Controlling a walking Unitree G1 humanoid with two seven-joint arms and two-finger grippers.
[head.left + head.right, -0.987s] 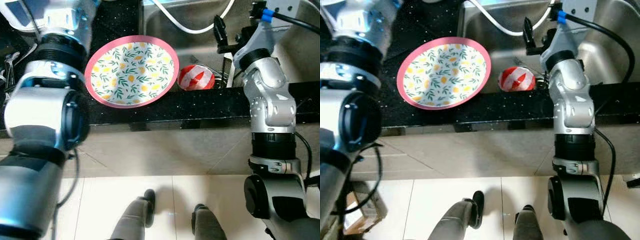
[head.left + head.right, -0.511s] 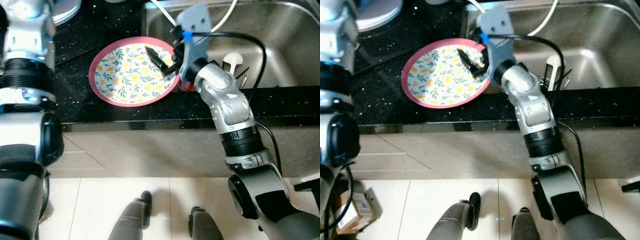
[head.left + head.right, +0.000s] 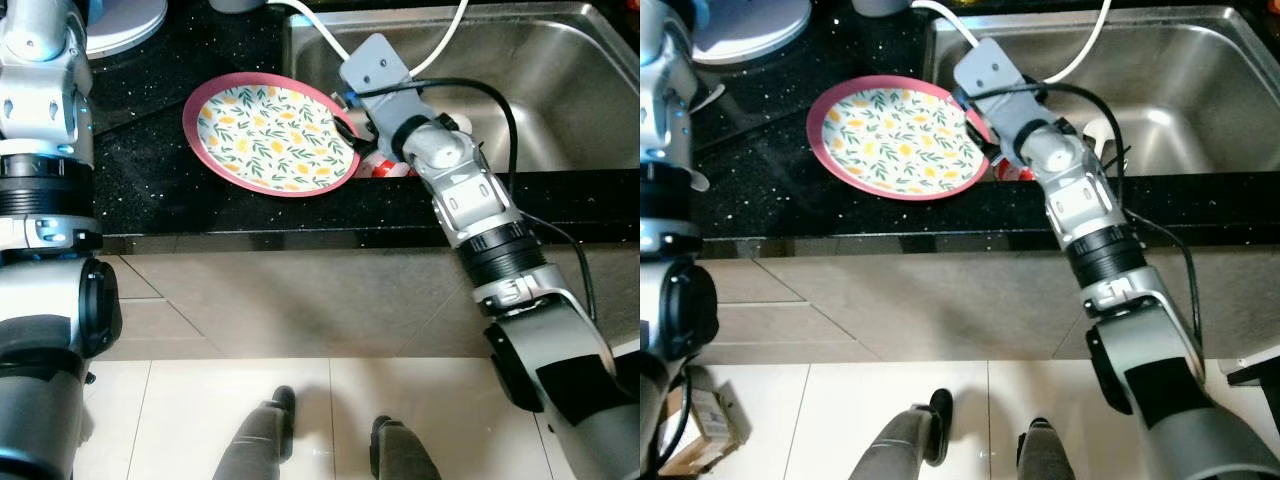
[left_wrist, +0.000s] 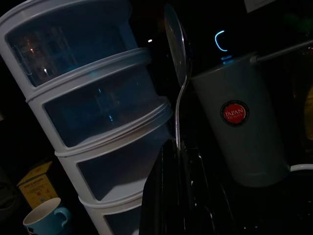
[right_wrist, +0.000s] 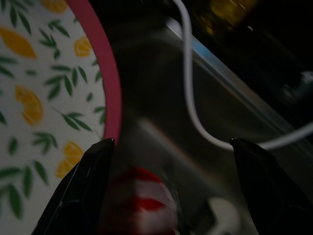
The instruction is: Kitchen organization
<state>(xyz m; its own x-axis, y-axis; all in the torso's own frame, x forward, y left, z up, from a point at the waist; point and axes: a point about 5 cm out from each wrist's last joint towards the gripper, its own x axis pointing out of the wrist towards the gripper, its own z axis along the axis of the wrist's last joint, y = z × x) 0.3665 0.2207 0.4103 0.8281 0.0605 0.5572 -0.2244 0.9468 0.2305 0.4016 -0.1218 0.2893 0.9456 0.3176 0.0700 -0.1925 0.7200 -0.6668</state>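
Black speckled stone counter [image 3: 150, 190] runs across the upper half of the head views, with a stainless sink [image 3: 560, 90] sunk into it at upper right. At centre left lies a round plate [image 3: 272, 135], glossy, pink-rimmed, printed with lemons and green leaves, its right edge overhanging the sink lip. My right gripper [image 5: 171, 147] hovers at that edge, fingers spread wide and empty, one finger [image 5: 90, 181] over the rim; I judge this lines me up to pinch the plate. Just below sits a red-and-white striped ball [image 5: 139, 205]. A white cable [image 3: 320, 35] curls into the sink. My left gripper [image 4: 178, 152] is raised toward stacked translucent drawers [image 4: 93, 112] and a grey cup [image 4: 239, 127], clenched on a slim metal spoon [image 4: 178, 63].
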